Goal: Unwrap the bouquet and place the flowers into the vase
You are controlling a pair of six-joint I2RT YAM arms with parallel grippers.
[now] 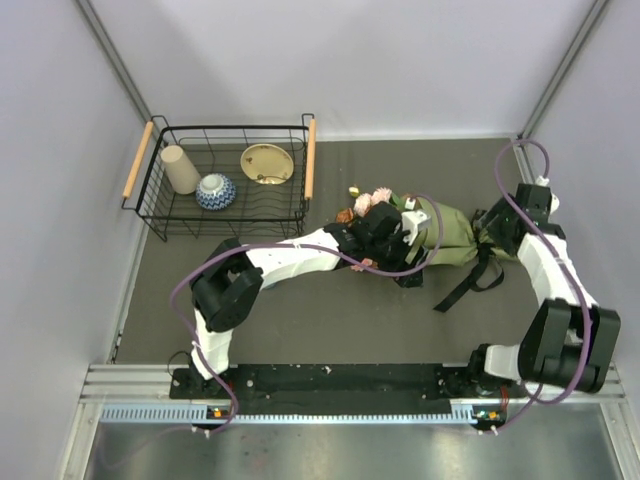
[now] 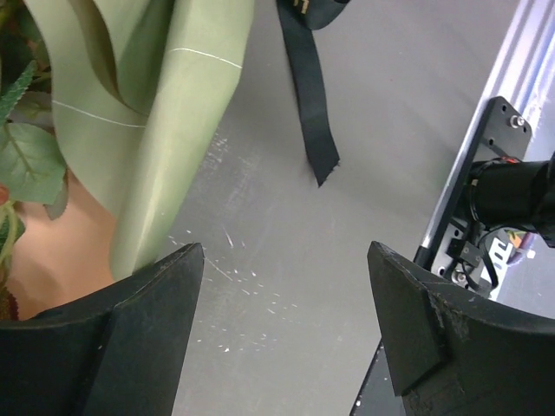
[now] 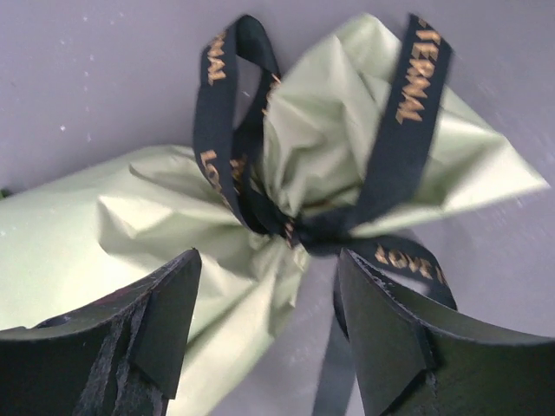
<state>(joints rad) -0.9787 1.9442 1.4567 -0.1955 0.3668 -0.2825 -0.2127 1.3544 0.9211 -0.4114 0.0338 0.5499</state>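
The bouquet (image 1: 440, 235) lies on its side on the dark table, with pink and cream flowers (image 1: 372, 203) at its left end. Its olive-green paper (image 3: 130, 225) is tied with a black ribbon (image 3: 303, 227) printed in gold. My right gripper (image 3: 269, 260) is open, its fingers above the gathered paper near the knot. My left gripper (image 2: 286, 256) is open over bare table beside the paper's edge (image 2: 173, 130), with nothing between its fingers. A loose ribbon tail (image 2: 310, 104) lies ahead of it. The vase is in the wire basket.
A black wire basket (image 1: 160, 225) at the back left holds the beige vase (image 1: 181, 169), a blue-and-white bowl (image 1: 215, 191) and a yellow dish (image 1: 267, 163). White walls close in the table. The base rail (image 1: 330, 385) runs along the near edge.
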